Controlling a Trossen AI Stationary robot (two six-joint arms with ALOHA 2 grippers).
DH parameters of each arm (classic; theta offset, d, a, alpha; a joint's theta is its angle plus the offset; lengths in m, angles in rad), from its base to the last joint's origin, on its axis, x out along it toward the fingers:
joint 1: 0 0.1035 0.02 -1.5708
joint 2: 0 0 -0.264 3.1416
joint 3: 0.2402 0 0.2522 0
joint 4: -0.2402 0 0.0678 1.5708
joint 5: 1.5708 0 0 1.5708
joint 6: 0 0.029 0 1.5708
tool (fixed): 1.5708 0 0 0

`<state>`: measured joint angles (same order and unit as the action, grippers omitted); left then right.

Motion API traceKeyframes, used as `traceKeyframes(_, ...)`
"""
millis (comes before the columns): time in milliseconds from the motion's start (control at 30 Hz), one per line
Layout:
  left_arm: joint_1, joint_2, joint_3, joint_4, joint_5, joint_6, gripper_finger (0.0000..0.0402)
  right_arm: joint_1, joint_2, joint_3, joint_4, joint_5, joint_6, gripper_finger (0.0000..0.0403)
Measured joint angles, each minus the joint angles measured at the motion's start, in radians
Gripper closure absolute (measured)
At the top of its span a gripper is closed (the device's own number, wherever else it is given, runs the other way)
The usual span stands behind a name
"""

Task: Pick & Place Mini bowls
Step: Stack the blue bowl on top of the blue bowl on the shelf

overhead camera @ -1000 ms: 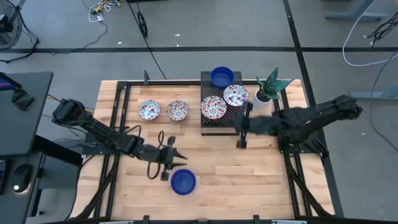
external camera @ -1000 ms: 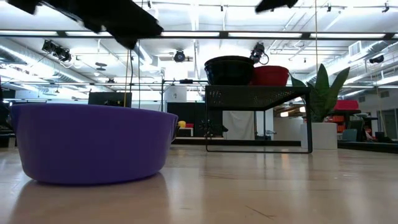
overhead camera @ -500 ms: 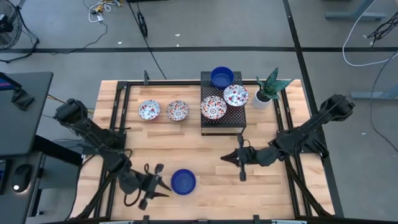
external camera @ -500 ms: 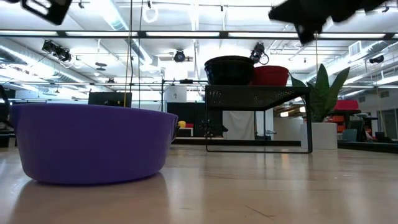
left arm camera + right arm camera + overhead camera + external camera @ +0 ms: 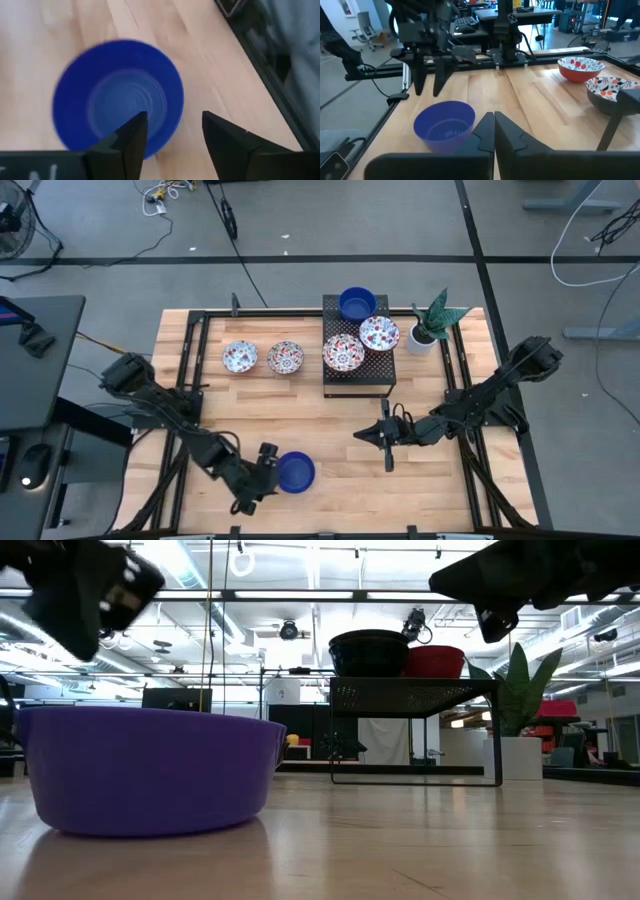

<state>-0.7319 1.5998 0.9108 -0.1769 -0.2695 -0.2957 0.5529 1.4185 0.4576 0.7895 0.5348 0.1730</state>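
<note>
A solid blue mini bowl (image 5: 295,472) rests on its base near the table's front edge, large in the low view (image 5: 150,770). My left gripper (image 5: 268,465) hovers open at its left side, slanting down; in its wrist view (image 5: 172,120) one finger stands over the bowl's inside and the other beyond the rim (image 5: 175,95), both clear of it. My right gripper (image 5: 385,436) is shut and held about level at mid-table, pointing toward the bowl (image 5: 445,125). Two patterned bowls (image 5: 240,358) (image 5: 285,358) sit on the table farther back.
A black mesh rack (image 5: 355,375) at the back carries one blue bowl (image 5: 357,304) and two patterned bowls (image 5: 343,352) (image 5: 379,333). A white plant pot (image 5: 430,328) stands to its right. Bare wood lies between the blue bowl and my right gripper.
My left gripper has swung toward the table's near edge, then right, up to the blue bowl's side. My right gripper has come down and toward the near edge, away from the rack, tipping to about level. The bowls have not moved.
</note>
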Motion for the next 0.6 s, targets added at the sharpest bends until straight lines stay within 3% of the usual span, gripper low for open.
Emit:
traceKeyframes(133,0.028,0.04,-0.002,-0.033,0.065,0.001,0.0232,0.0,0.0,0.0,0.002,0.0,-0.015,0.0399)
traceKeyframes(433,0.042,0.103,-0.001,-0.036,0.076,0.098,0.0286,-0.015,0.0,0.0,0.002,0.0,-0.027,0.0399)
traceKeyframes(600,0.048,0.104,-0.001,0.0,0.062,0.099,0.0339,-0.022,0.0,0.0,0.002,0.0,-0.024,0.0399)
